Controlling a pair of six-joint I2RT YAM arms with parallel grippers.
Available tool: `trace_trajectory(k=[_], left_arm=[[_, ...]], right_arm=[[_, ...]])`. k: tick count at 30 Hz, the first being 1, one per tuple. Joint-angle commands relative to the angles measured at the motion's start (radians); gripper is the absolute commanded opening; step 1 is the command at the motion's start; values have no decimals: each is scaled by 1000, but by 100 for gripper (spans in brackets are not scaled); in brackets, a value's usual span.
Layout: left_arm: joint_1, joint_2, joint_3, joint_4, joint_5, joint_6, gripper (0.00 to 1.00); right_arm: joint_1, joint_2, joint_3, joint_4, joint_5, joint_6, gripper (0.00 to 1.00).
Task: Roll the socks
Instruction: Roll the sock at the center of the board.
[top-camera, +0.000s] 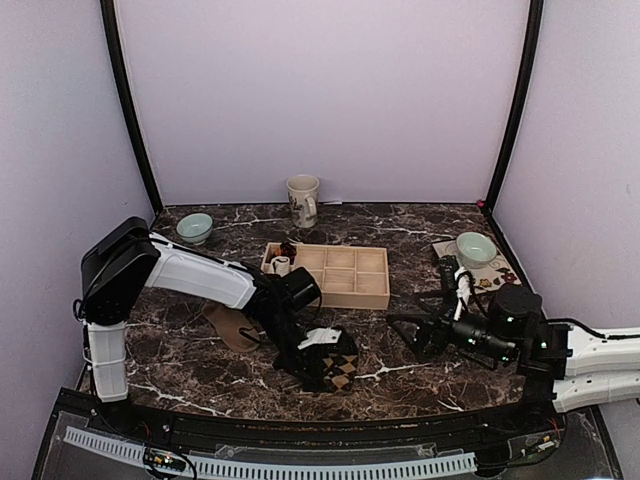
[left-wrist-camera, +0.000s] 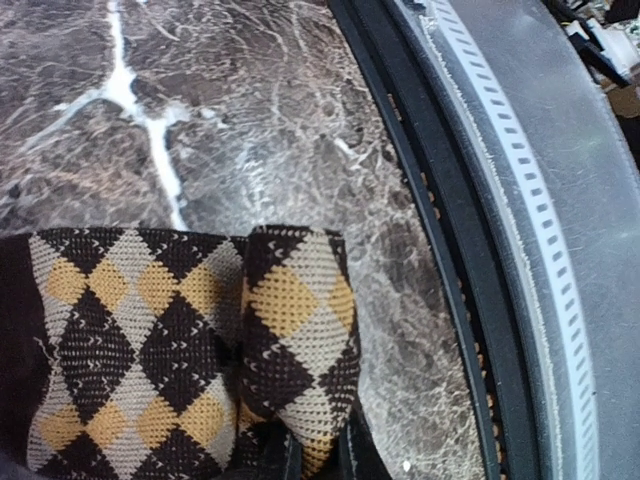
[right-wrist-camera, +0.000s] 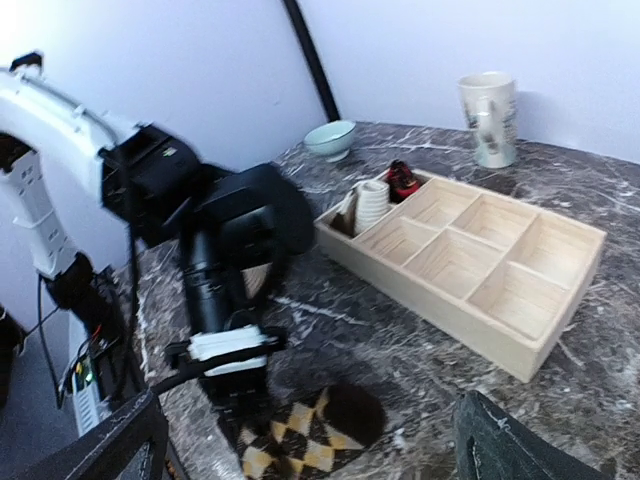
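The dark brown argyle sock (top-camera: 340, 370) lies near the table's front edge, one end folded over on itself (left-wrist-camera: 295, 320). My left gripper (left-wrist-camera: 312, 452) is shut on that fold from above, and its dark fingers (left-wrist-camera: 277, 455) show on either side of the cloth. The plain tan sock (top-camera: 228, 326) lies flat to the left, partly hidden under the left arm. My right gripper (top-camera: 410, 336) hovers to the right of the argyle sock (right-wrist-camera: 320, 432), apart from it, its jaws wide open and empty.
A wooden compartment tray (top-camera: 368, 290) stands behind the socks, holding a small white rolled sock (right-wrist-camera: 372, 205) and a dark red bundle (right-wrist-camera: 403, 180). A mug (top-camera: 303, 200) stands at the back. One bowl (top-camera: 195, 228) is at back left, another (top-camera: 475, 248) at right. The table's black front rail (left-wrist-camera: 450, 250) runs close by the argyle sock.
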Motion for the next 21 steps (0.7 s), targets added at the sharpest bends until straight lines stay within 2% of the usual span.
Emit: trace_trajectory(k=[1,5,11,17,21], left_arm=[[-16,162,32,-225,-49,49,5],[-14,240,116,-333,-19,95,5],[-6,297,156,-408,-3,138,4],[-1,320,174,-452,1,161,4],[3,335,189,-466,1,164,4]], right_arm=[[159,95,99,-209,-33,-111,99],[327,279,202,-298,57,-192,97],[539,529,308,-350,302,-283,90],[583,657,355,-284,428,-394,89],[575,721,385,-207,429,-485,86]])
